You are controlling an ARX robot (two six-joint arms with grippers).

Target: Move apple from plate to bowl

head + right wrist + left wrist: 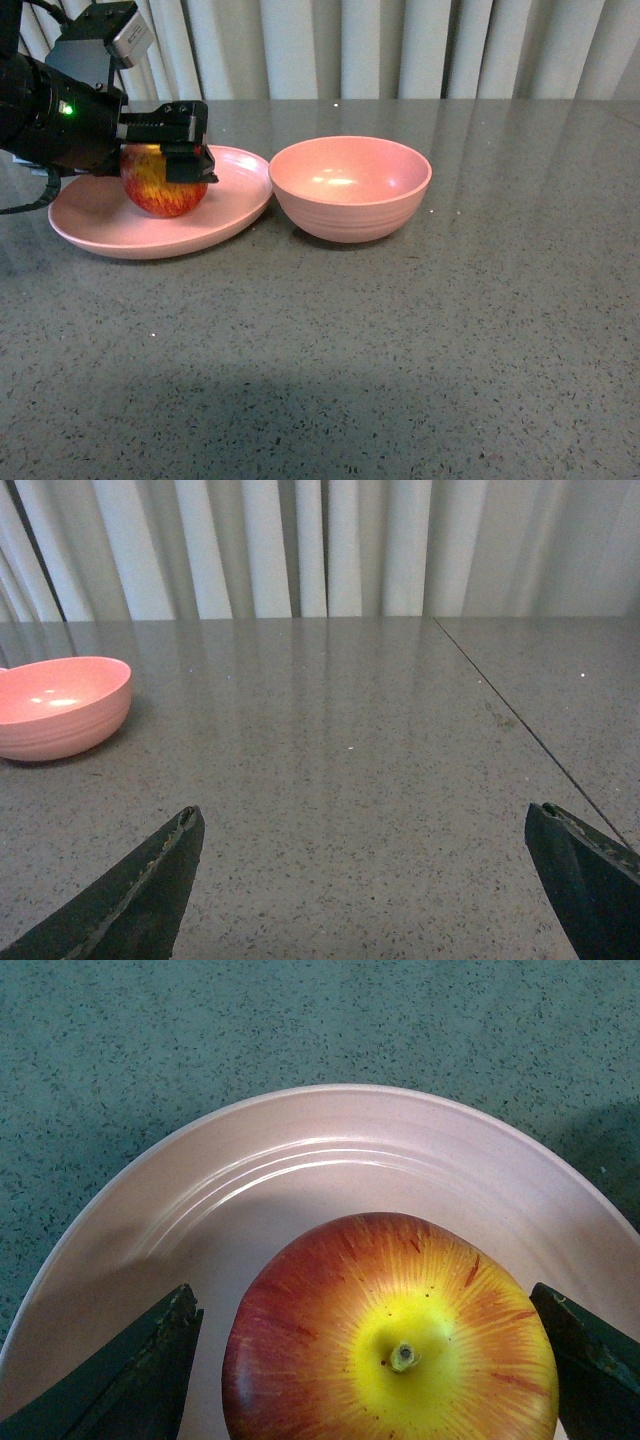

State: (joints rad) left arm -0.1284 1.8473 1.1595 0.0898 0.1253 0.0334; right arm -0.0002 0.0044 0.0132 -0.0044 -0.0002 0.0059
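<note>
Front view: the round red, yellow-streaked apple (160,188) is sitting on the shallow glossy pink oval plate (100,235), with the deep pink bowl (350,190) standing empty at its 3 o'clock. Left wrist view: the left gripper (362,1295) is straddling the apple, jaws wide, gripping nothing. Right wrist view: the right gripper (362,810) is hanging open, empty — grasp, lift and transfer are all remaining.

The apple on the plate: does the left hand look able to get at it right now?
Probably yes. The left hand sits over the apple, open, a finger on each side, and nothing else lies on the plate to block it.
</note>
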